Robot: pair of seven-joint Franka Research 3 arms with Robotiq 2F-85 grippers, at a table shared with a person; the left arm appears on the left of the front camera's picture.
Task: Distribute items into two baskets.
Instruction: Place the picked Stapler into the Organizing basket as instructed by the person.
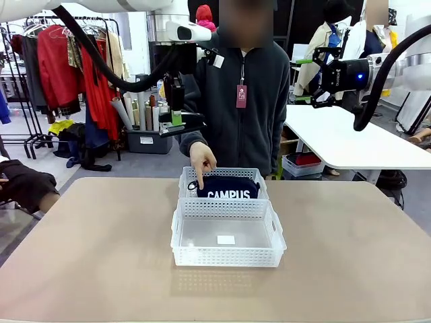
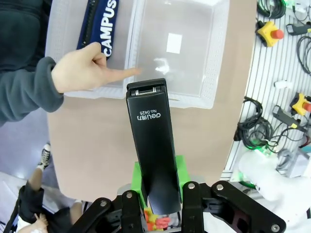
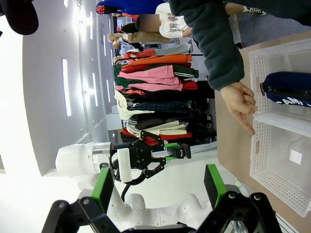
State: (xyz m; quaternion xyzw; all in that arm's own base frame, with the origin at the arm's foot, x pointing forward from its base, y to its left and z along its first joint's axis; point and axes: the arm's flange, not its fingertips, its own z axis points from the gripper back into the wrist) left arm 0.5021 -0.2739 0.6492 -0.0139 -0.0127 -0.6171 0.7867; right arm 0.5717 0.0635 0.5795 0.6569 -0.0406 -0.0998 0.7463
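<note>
Front view: two matching translucent white plastic baskets with lattice sides, set touching end to end at the middle of the tan worktop [image 1: 101,256]. Far basket [image 1: 188,176] holding the navy blue soft zip pouch with white "CAMPUS" lettering [image 1: 227,188]; near basket [image 1: 227,254] bare but for a small white label on its bottom. Person's hand [image 1: 201,159] pointing down at the far basket's left rim. Left gripper [image 1: 176,121] raised above and to the left of the baskets, fingers clamped on the black desk stapler [image 2: 153,145], stapler nose aimed at the near basket in the left wrist view. Right gripper [image 1: 303,81] high at the right, fingers spread wide, holding nothing.
</note>
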